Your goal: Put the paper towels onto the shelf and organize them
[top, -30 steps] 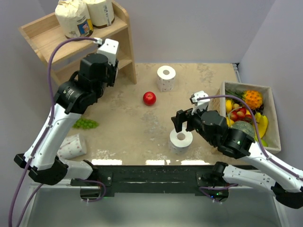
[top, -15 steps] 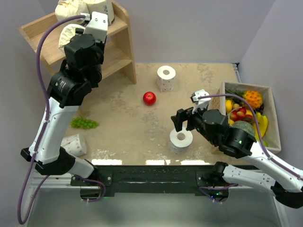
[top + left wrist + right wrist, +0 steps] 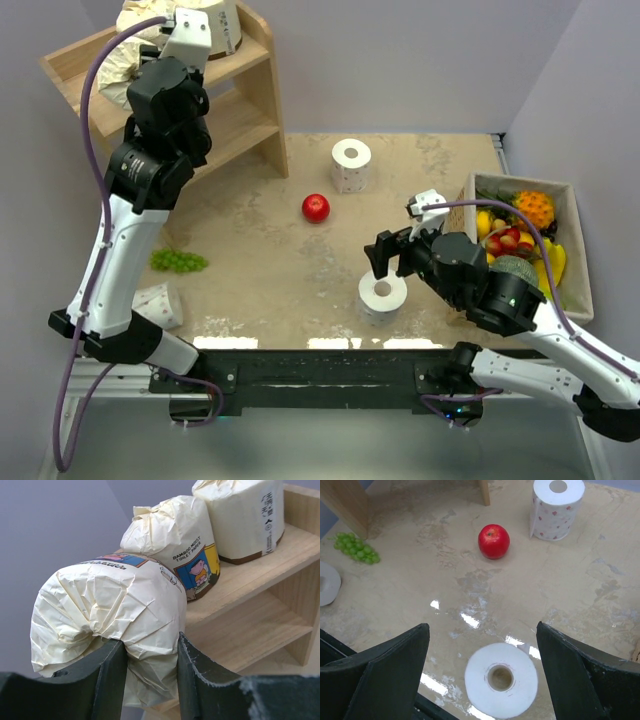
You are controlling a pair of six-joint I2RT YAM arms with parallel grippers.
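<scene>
The left arm [image 3: 120, 230] rises steeply from its base at the table's near left corner. It bends at the elbow and reaches up to the top tier of the shelf [image 3: 245, 110], which stands at the far left corner. The left claw [image 3: 150, 645] is closed partway on a wrapped roll [image 3: 105, 610], with one finger pressed against each side of it. That roll lies on its side at the tier's left end, crimped end toward the wrist camera. Whether it rests on the wood cannot be told. Just beside it on the same tier stands a second wrapped roll [image 3: 175, 545], and a third wrapped roll [image 3: 240, 515] stands beyond that.

The right arm [image 3: 500, 295] lies low from the near right corner, its forearm stretched toward the middle of the table. The right claw [image 3: 481, 627] points only slightly down, spread wide and holding nothing, above an upright bare roll [image 3: 501, 679] close to the near edge.

Another bare roll [image 3: 351, 165] stands near the middle of the far edge. A tipped roll [image 3: 155, 308] lies by the near left corner. On the table [image 3: 260, 260] an apple [image 3: 316, 208] sits near the centre and grapes [image 3: 180, 262] lie toward the left edge. A fruit box [image 3: 578, 245] sits at the right edge.
</scene>
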